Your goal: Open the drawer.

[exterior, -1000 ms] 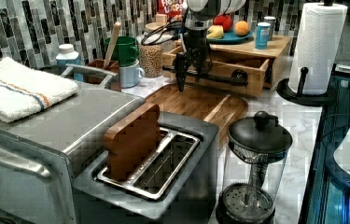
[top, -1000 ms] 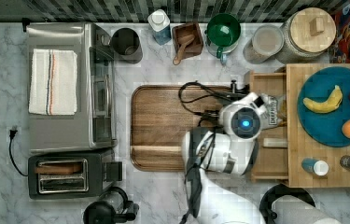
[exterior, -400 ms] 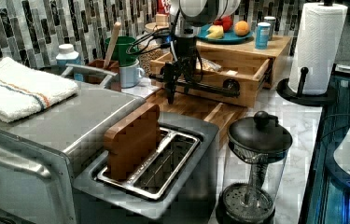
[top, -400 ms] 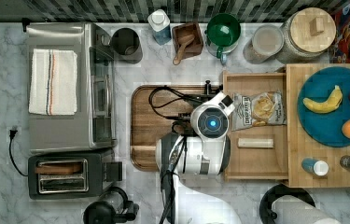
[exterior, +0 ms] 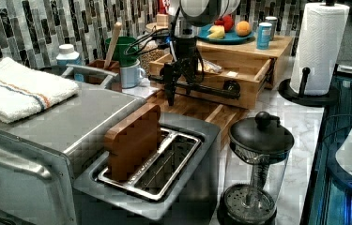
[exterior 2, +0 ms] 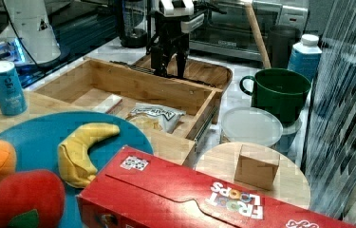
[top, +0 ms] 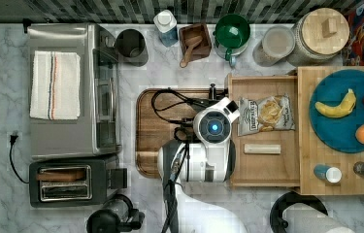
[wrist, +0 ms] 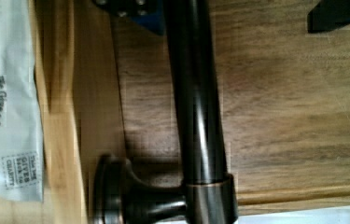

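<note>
The light-wood drawer (top: 263, 167) stands pulled far out from under the wooden counter block, over the brown tray (top: 153, 131). Its long black bar handle (exterior: 211, 90) runs across the front. My gripper (exterior: 179, 90) hangs over the handle with its fingers open, one on each side of the bar. In the wrist view the handle (wrist: 196, 93) passes between the two fingertips (wrist: 130, 11), and it lies closer to the one on the drawer side. From the right view, the gripper (exterior 2: 170, 65) sits just beyond the drawer front (exterior 2: 166, 92). Inside the drawer lie a chip bag (top: 266, 114) and a pale block (top: 262, 148).
A toaster oven (top: 73, 92) and a toaster (top: 65, 182) stand at the top view's left. Along the back wall are a green mug (top: 231, 30), jars and a bottle. A blue fruit plate (top: 344, 131) rests on the block. A paper towel roll (exterior: 317, 42) and a French press (exterior: 256, 173) stand nearby.
The drawer has slid out toward the top view's left, with my gripper moving along at its handle. More of the drawer's inside now shows, including the chip bag and the block.
</note>
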